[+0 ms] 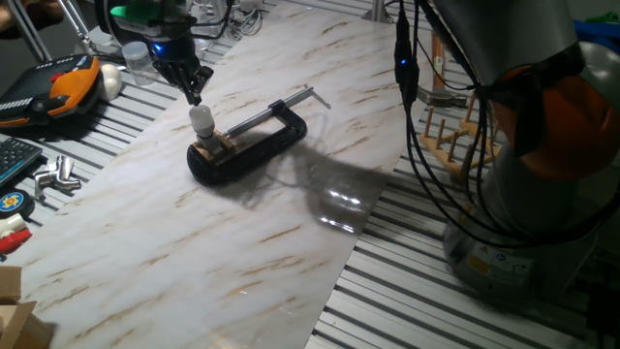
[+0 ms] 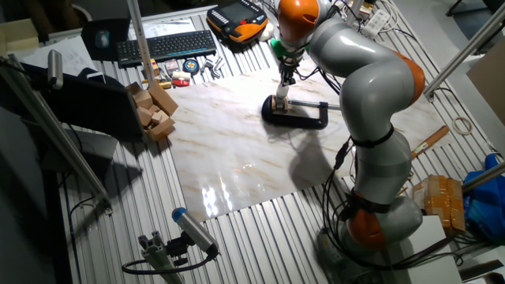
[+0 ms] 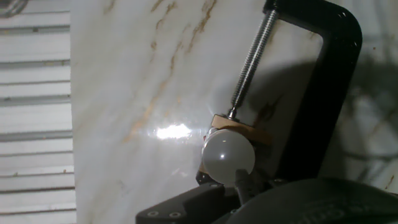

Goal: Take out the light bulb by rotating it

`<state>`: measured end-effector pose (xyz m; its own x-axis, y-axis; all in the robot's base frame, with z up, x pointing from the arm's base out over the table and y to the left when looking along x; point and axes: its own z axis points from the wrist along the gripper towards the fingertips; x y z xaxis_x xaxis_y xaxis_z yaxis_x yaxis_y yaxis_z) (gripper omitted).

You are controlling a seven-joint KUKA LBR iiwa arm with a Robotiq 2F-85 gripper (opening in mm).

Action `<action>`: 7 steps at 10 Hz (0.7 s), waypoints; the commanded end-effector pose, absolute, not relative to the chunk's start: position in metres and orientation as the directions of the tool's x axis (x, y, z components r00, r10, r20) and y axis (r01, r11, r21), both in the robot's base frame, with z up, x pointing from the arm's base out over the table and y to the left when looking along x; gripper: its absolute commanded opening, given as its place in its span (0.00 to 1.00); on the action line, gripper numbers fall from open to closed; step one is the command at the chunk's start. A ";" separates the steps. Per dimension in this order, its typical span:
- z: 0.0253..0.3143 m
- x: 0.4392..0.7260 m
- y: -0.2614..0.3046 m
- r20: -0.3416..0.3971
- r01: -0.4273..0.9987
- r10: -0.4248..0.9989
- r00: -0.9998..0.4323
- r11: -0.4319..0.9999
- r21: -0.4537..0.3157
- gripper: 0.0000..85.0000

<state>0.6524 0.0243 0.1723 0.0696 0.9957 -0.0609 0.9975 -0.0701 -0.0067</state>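
The small frosted white light bulb [image 1: 201,120] stands upright in the tan wooden socket block [image 1: 215,145], which is held in a black C-clamp [image 1: 254,145] on the marble board. My gripper [image 1: 195,95] hangs just above the bulb's top, with its fingers drawn together to a point and nothing held between them. In the hand view the bulb [image 3: 228,155] is near the lower middle, with the block [image 3: 241,130] and the clamp [image 3: 326,93] behind it. A dark fingertip [image 3: 245,185] lies at the bulb's lower edge. In the other fixed view the gripper [image 2: 286,79] is over the clamp [image 2: 304,116].
The marble board [image 1: 242,242] lies on a slatted metal table. An orange-black pendant [image 1: 58,92], a white egg-shaped object [image 1: 111,82] and small metal parts [image 1: 53,176] lie at the left. A wooden peg rack [image 1: 450,141] and the robot base [image 1: 542,184] stand at the right.
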 end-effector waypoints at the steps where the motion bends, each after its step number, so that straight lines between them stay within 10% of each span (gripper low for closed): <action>1: 0.172 0.652 0.024 -0.065 0.399 0.399 0.915 -0.917 -0.011 0.20; 2: 0.172 0.652 0.024 -0.069 0.410 0.410 0.909 -0.912 -0.014 0.40; 5: 0.172 0.652 0.025 -0.066 0.413 0.413 0.908 -0.910 -0.016 0.40; 6: 0.172 0.652 0.025 -0.070 0.413 0.414 0.908 -0.910 -0.022 0.60; 7: 0.172 0.652 0.025 -0.070 0.412 0.413 0.908 -0.911 -0.035 0.60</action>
<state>0.6520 0.0246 0.1716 0.3099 0.9482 -0.0695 0.9491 -0.3129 -0.0368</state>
